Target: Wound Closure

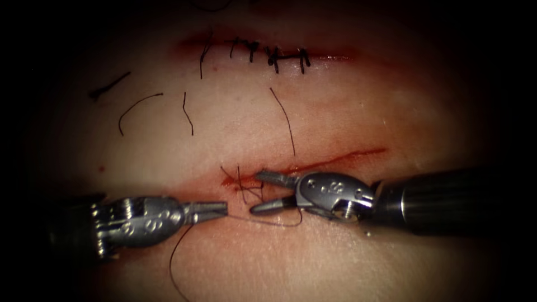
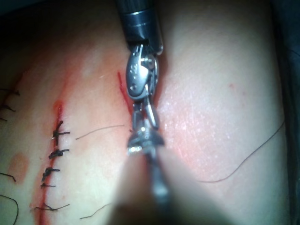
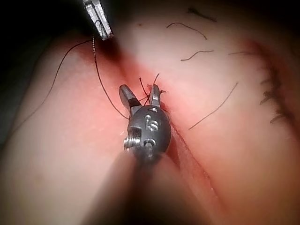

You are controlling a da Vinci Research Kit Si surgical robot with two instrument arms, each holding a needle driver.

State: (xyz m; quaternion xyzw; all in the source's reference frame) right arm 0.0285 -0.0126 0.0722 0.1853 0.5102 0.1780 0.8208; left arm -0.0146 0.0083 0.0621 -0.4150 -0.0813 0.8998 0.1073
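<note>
Holding the thread (image 1: 268,222) slack, the left tool (image 1: 221,211) is clamped on it, while the right tool (image 1: 267,192), nearer, gapes empty around the knot (image 1: 246,187) at the cut's (image 1: 335,159) left end; needle's probably out of sight.

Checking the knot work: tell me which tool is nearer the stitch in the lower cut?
Right. The right tool has open jaws straddling the stitch; the left tool, shut on the thread, sits just left, below it.
</note>
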